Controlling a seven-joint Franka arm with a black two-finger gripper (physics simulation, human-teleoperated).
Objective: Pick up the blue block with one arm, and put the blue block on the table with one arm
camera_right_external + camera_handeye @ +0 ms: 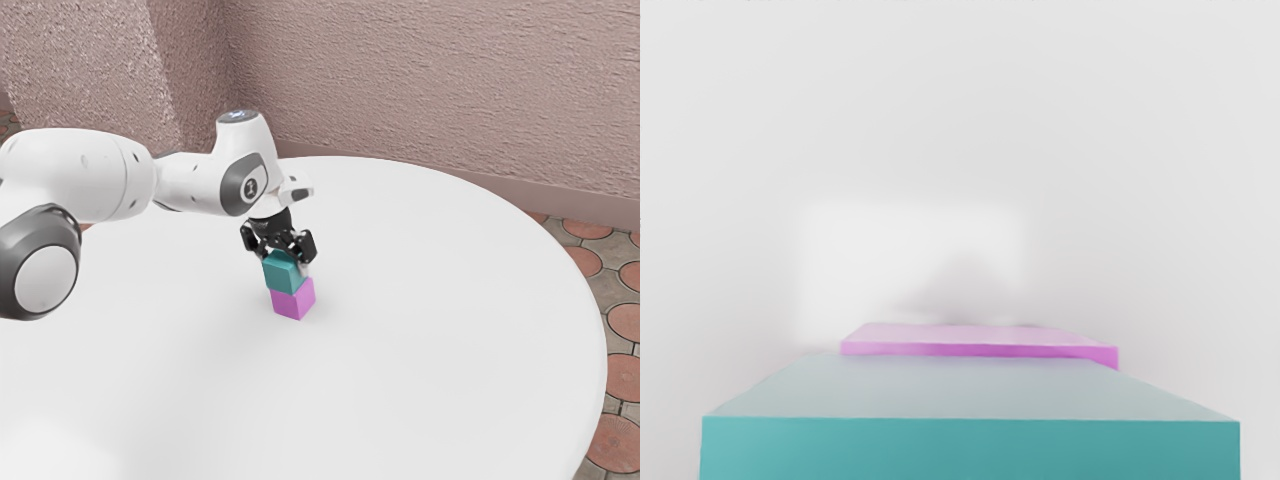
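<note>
White round table (450,350); hand (285,258) at teal block (284,275), pink block (293,303) lower.

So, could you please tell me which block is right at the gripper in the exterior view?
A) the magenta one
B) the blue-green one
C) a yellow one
B: the blue-green block is right at the gripper, with the magenta block lower down, farther from it.

- The white table (450,330) is smooth on top and has a round edge.
- One pinky-purple block (293,302) sits flat on it, well in from the edge at the exterior view's right.
</note>
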